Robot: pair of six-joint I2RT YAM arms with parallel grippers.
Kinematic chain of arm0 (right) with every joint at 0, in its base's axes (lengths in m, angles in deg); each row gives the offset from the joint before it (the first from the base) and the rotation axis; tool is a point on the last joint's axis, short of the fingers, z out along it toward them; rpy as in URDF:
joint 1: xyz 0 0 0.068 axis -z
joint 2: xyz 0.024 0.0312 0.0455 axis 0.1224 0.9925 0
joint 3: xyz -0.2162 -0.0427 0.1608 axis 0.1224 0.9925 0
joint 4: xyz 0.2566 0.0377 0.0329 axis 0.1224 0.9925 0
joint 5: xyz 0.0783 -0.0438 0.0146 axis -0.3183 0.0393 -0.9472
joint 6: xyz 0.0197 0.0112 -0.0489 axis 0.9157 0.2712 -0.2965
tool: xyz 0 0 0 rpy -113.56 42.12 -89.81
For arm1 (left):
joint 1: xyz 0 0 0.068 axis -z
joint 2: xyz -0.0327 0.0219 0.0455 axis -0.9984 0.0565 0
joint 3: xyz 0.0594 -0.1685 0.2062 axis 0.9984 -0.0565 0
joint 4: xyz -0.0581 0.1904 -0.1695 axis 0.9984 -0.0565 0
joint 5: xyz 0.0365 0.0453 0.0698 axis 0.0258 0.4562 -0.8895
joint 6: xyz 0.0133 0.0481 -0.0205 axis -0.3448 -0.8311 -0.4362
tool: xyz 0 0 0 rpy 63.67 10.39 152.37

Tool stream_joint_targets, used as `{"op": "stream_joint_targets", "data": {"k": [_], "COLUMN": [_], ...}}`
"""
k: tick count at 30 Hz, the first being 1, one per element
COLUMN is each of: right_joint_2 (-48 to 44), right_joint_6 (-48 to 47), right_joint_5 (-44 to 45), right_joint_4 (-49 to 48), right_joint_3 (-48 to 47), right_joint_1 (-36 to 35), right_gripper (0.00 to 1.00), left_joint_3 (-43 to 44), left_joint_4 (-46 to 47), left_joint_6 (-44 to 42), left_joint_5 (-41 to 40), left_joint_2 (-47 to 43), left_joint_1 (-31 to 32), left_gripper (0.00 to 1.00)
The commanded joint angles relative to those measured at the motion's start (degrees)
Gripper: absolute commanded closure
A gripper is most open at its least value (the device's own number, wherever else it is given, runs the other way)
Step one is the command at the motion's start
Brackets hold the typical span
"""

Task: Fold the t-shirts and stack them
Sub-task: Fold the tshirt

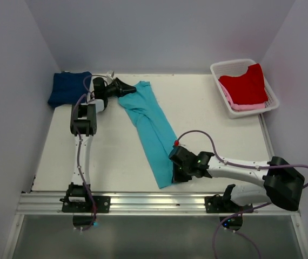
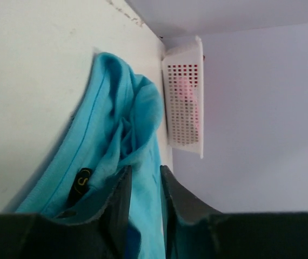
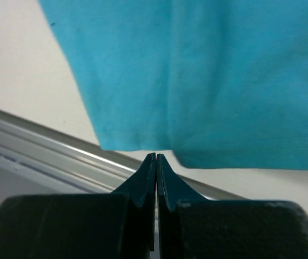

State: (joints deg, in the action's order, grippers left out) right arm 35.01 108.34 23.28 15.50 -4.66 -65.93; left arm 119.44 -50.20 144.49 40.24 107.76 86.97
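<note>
A turquoise t-shirt (image 1: 153, 129) lies folded into a long strip, running diagonally from the back left to the front edge. My left gripper (image 1: 126, 88) is at its collar end and is partly open at a fold of the turquoise cloth (image 2: 143, 189), next to the black neck label (image 2: 79, 184). My right gripper (image 1: 177, 174) is at the hem end. Its jaws are pressed together with the tips (image 3: 155, 157) just at the hem (image 3: 197, 81), and no cloth shows between them. A folded navy t-shirt (image 1: 67, 89) lies at the back left.
A white slotted basket (image 1: 235, 110) stands at the back right, holding a red t-shirt (image 1: 246, 85) on top of a pink one (image 1: 247, 107). It also shows in the left wrist view (image 2: 185, 97). An aluminium rail (image 1: 154, 202) runs along the front edge of the table.
</note>
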Motion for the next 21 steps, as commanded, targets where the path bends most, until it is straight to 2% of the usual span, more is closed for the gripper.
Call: {"op": "stream_joint_targets", "data": {"k": [1,3,5,7,8,9,10,11,12,13,14,15,16,17,18,19,21], "right_joint_2": [1.9,3.1,3.8,4.0,4.0,4.1,4.3,4.5,4.7,5.0,6.0,6.8,7.8,10.2,11.4,13.0,17.6], "right_joint_6": [3.3,3.2,1.3,-2.0,-3.5,-4.9,-7.9,-9.4,-11.2,-14.9,-16.9,-18.7,-22.2,-24.1,-25.9,-28.9,-31.2], "right_joint_5": [-1.0,-1.0,0.5,2.6,3.5,5.0,7.2,8.6,10.2,11.4,15.5,17.7,20.0,23.4,25.5,26.7,27.8], "right_joint_4": [-0.3,-0.4,-0.3,0.5,1.1,1.8,3.5,4.2,4.9,5.7,6.2,7.0,8.3,8.8,8.8,7.8,7.7], "right_joint_3": [-4.2,-5.3,-7.8,-11.0,-12.5,-15.7,-17.5,-19.2,-20.9,-24.2,-26.0,-30.1,-32.3,-34.3,-37.6,-39.0,-44.1], "right_joint_1": [-3.6,-5.5,-6.8,-6.8,-6.8,-6.8,-6.9,-6.8,-6.8,-6.8,-6.7,-6.7,-6.5,-6.1,-5.7,-4.9,-3.4], "right_gripper": [1.00,1.00,1.00,1.00,1.00,1.00,1.00,1.00,0.97,0.93,0.76,0.67,0.60,0.45,0.38,0.32,0.29], "left_joint_3": [4.5,6.9,6.8,3.7,1.8,-4.0,-7.9,-11.8,-16.9,-18.8,-20.6,-23.0,-24.3,-25.5,-27.4,-28.6,-32.6], "left_joint_4": [10.6,14.7,22.7,31.5,32.7,32.9,30.9,27.3,21.2,14.1,-0.7,-7.7,-16.3,-18.8,-20.2,-21.1,-20.9], "left_joint_6": [8.8,13.0,17.4,19.5,18.0,15.6,12.2,1.8,-5.5,-13.4,-28.7,-35.6,-40.8,-46.8,-47.7,-47.3,-47.1], "left_joint_5": [1.2,0.7,0.6,0.1,0.1,-0.1,-0.5,-1.4,-3.2,-5.0,-8.1,-17.1,-23.1,-28.2,-35.4,-37.8,-40.7], "left_joint_2": [6.5,7.9,7.4,3.6,1.3,-5.4,-9.7,-14.3,-23.3,-27.9,-32.4,-40.5,-44.1,-47.1,-51.9,-54.0,-59.7], "left_joint_1": [1.4,1.5,1.6,1.5,1.3,1.1,0.8,0.6,0.6,0.7,0.9,1.5,3.1,4.2,5.2,6.7,7.2], "left_gripper": [0.66,0.64,0.59,0.53,0.52,0.50,0.45,0.42,0.41,0.40,0.37,0.36,0.32,0.32,0.32,0.32,0.32]}}
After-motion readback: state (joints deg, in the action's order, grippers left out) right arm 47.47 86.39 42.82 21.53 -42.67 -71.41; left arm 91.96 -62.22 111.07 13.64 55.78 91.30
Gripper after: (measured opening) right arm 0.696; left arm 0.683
